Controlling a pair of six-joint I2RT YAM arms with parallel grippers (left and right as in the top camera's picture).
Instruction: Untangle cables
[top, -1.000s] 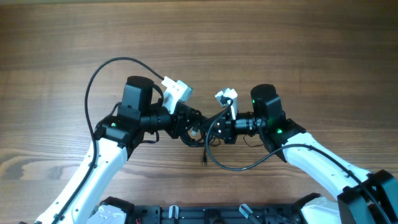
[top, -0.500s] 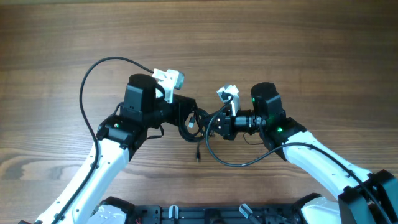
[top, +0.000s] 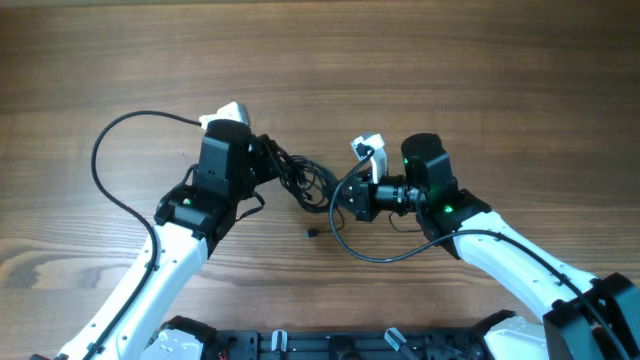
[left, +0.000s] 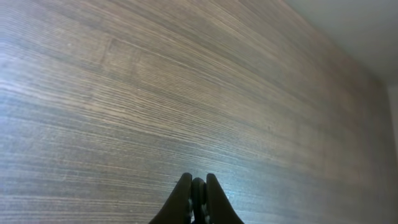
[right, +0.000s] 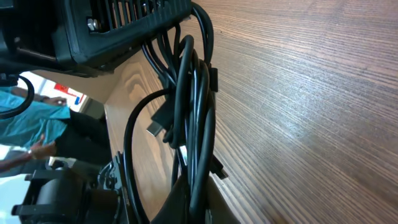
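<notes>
Black cables (top: 305, 183) are found clamped from both sides: left tool (top: 272, 165) on one side, right tool (top: 345, 200) opposite.

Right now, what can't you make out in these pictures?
Left wrist view: the left gripper is cut by the bottom edge; whether it pinches a cable is unclear.
Overhead: the cables are too small and dark to trace, partly under the left gripper.
Overhead: the loose plug is too small to identify.
Right wrist view: the cables run behind a black casing and off the bottom edge.
</notes>
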